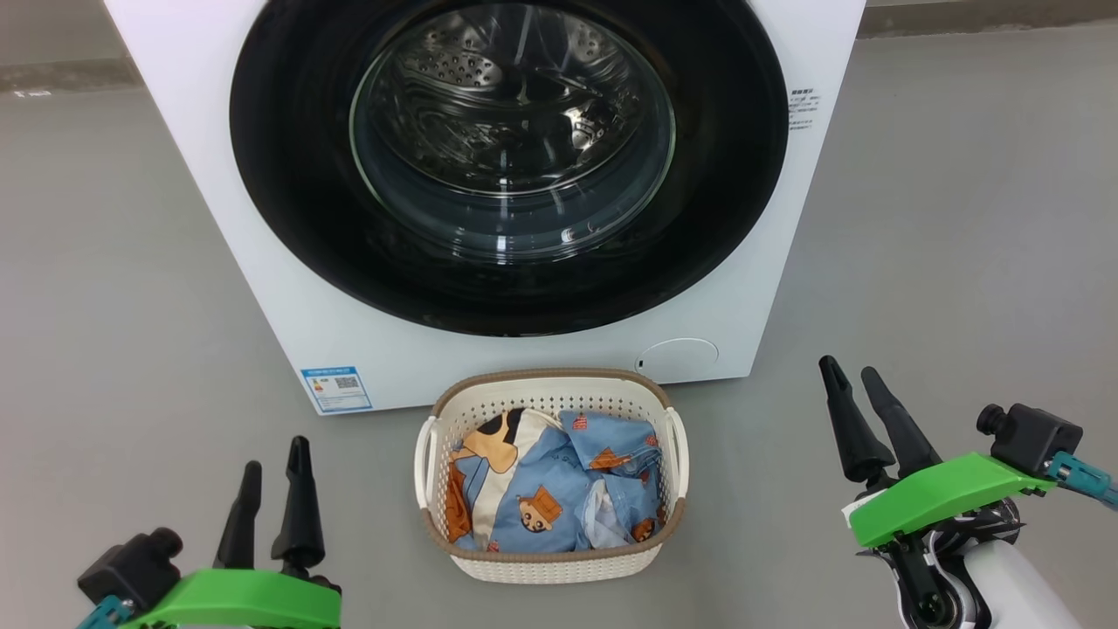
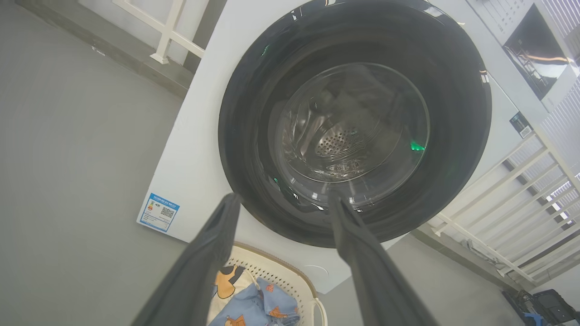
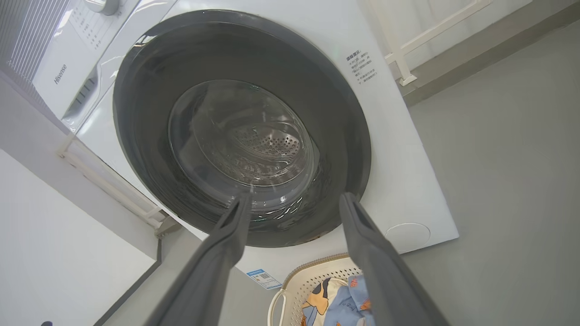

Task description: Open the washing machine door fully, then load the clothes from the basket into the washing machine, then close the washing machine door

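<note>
White washing machine (image 1: pixel 288 288), washing machine door (image 1: pixel 288 175) shut; basket (image 1: pixel 552 568) on floor before it, clothes (image 1: pixel 550 489) inside. Left pincer (image 1: pixel 273 467) and right pincer (image 1: pixel 856 384) released, empty. Step: door-opening, unstarted; next needs a pincer at the door's rim

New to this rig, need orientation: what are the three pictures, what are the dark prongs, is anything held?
It is a two-armed wheeled robot. The head view looks down from its head camera. The prongs are its grippers: left gripper at lower left, right gripper at lower right. Both are open and hold nothing. The other two pictures come from wrist cameras looking along each gripper's own fingers: left, right. Ahead stands the washer, its door shut. On the floor before it sits the basket with the clothes inside.
</note>
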### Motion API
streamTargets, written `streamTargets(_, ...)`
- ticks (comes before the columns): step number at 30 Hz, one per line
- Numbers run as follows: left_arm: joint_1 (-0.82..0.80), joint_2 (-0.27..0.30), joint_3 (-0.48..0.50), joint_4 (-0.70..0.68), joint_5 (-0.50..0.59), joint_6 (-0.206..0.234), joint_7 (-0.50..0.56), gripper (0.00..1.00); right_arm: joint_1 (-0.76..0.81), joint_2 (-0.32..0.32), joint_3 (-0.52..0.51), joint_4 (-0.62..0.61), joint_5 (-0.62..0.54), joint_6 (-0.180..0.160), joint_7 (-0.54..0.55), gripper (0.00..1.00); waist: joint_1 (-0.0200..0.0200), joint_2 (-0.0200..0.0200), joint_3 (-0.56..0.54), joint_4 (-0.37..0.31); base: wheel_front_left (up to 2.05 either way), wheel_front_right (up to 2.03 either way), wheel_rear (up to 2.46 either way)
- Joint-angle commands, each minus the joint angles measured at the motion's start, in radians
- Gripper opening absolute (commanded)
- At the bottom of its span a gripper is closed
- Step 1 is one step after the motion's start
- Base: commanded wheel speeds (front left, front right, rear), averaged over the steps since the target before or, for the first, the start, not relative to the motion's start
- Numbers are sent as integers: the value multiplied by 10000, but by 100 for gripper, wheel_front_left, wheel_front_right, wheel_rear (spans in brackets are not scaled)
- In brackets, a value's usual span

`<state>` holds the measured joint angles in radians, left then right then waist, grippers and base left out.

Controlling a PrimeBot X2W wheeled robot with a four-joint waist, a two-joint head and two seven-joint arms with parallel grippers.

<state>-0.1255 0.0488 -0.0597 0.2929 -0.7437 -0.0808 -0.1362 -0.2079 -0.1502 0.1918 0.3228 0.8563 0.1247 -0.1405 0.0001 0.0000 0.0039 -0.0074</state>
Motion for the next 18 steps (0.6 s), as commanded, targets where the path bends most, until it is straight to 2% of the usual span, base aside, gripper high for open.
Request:
streamTargets(1, -514, 180, 169, -173, 300, 44, -160, 100, -462, -112, 197, -181, -296, 46, -133, 100, 0, 0, -9, -6, 0, 0, 0)
streamTargets(11, -637, 200, 43, 188, 1613, 315, -461, 100, -655, -120, 447, 164, -1698, 49, -430, 100, 0, 0, -78, -47, 0, 0, 0)
streamTargets(18, -735, 216, -132, 268, 2272, 135, -672, 100, -827, -116, 559, 559, -2509, 52, -638, 100, 0, 0, -74, -72, 0, 0, 0)
